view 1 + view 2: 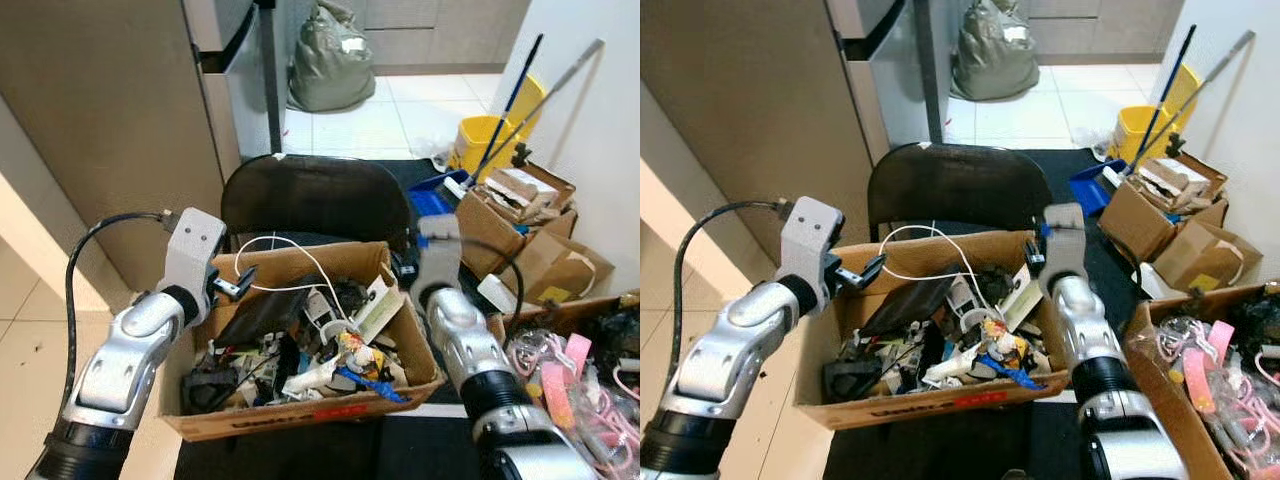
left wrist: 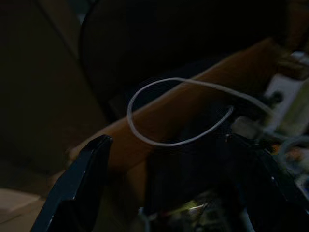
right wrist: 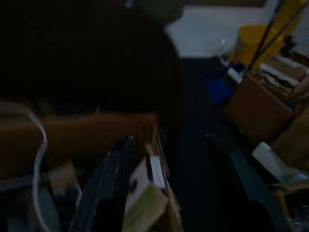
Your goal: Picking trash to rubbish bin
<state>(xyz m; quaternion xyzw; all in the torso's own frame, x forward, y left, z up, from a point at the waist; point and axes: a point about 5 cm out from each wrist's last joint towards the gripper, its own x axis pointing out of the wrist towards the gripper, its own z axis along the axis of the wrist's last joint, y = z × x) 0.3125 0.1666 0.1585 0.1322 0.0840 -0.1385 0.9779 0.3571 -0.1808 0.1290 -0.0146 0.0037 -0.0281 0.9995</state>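
Note:
A cardboard box [image 1: 300, 412] crammed with mixed trash sits in front of me; a white cable [image 1: 290, 245] loops over its back wall. My left gripper [image 1: 237, 283] hovers at the box's left rear corner, open. In the left wrist view its fingers [image 2: 72, 193] stand wide apart, with the cable loop [image 2: 159, 140] ahead of them. At the right rear corner is my right gripper [image 1: 405, 268], also open. In the right wrist view, a pale card [image 3: 145, 193] and the box rim lie between its fingers [image 3: 104, 188]. Neither gripper holds anything.
A black rounded seat back or bin [image 1: 315, 200] stands right behind the box. On the right are more cardboard boxes [image 1: 520, 215], one holding pink items [image 1: 575, 370], and a yellow mop bucket [image 1: 485, 140]. A green bag [image 1: 330, 60] lies far back. A tall cabinet [image 1: 110, 120] is on the left.

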